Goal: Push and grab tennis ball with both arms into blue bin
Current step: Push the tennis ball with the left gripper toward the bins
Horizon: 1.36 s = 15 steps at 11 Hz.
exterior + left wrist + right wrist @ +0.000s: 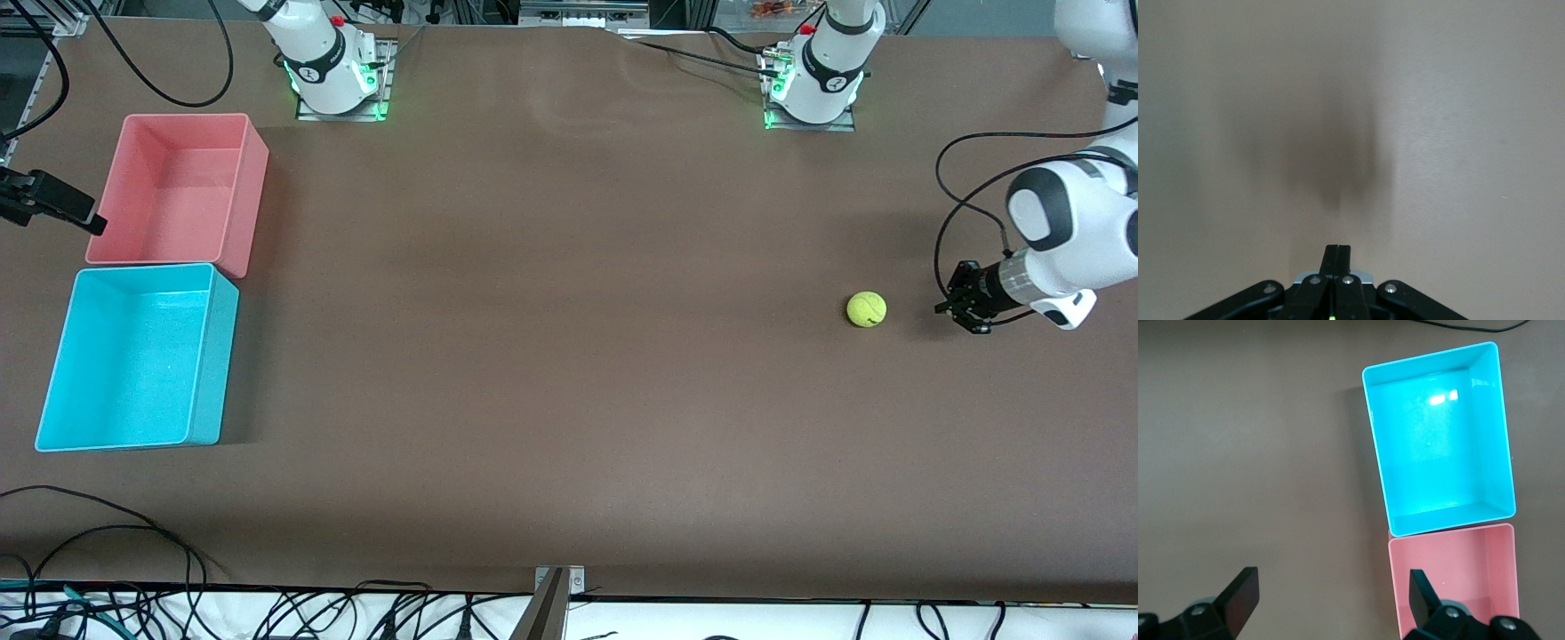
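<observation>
The tennis ball [866,309] lies on the brown table toward the left arm's end. My left gripper [944,307] is low beside it, a short gap away, with the ball between it and the bins. Its fingers are shut and empty in the left wrist view [1337,249], which shows only bare table, not the ball. The blue bin [133,356] stands empty at the right arm's end, and shows in the right wrist view [1438,440]. My right gripper [62,206] is up beside the pink bin, open and empty [1331,583].
A pink bin [178,187] stands empty against the blue bin, farther from the front camera, and shows in the right wrist view [1451,580]. Black cables [960,204] trail by the left arm and along the table's front edge [133,533].
</observation>
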Available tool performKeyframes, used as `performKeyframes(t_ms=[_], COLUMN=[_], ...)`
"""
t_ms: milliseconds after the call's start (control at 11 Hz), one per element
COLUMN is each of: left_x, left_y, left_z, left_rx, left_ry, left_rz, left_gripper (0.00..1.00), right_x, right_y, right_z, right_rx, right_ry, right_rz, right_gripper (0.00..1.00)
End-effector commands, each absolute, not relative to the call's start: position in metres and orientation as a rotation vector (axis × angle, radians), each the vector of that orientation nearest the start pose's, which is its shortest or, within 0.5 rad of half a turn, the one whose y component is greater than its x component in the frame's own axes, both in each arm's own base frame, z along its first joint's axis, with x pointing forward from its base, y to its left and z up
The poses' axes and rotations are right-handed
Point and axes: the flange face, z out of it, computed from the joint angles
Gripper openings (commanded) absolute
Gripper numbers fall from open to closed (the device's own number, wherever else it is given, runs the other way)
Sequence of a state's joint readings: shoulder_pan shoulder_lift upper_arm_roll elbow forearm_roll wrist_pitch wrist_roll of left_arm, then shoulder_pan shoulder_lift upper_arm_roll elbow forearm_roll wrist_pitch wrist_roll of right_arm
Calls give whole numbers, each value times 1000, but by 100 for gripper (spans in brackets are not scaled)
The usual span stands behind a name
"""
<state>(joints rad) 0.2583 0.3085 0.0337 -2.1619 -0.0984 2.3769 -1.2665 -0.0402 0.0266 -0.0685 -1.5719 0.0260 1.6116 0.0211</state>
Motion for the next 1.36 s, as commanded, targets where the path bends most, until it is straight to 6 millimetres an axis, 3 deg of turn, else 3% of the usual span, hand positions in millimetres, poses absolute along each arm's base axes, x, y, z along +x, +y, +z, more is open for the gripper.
performKeyframes(t_ms=[0, 362, 453, 634, 905, 1086, 1177, 1267], left_x=[514, 513, 512, 515, 516, 519, 525, 527], left_y=[145, 154, 155, 144, 65, -22, -29, -22], left_z=[222, 205, 203, 192, 177, 180, 187, 189], left_rx=[2060, 2086, 2079, 2073, 1949, 1784, 1755, 1783], left_ry=[2338, 2317, 2320, 2322, 2391, 2461, 2471, 2458], left_rz=[-159, -152, -144, -133, -207, -286, -281, -295], left_gripper=[0, 0, 0, 0, 0, 0, 0, 0], right_x=[565, 567, 569, 570, 571, 574, 576, 578], right_y=[-58, -52, -42, -42, -40, -32, -25, -19], right_z=[619, 616, 613, 613, 610, 604, 599, 593], right_rx=[-3108, -3107, -3111, -3110, -3110, -3108, -3109, -3109], right_ry=[187, 182, 154, 154, 149, 128, 107, 93], right_rz=[-19, -9, -1, -4, 8, 27, 40, 56], right_gripper=[100, 100, 100, 100, 100, 100, 100, 100])
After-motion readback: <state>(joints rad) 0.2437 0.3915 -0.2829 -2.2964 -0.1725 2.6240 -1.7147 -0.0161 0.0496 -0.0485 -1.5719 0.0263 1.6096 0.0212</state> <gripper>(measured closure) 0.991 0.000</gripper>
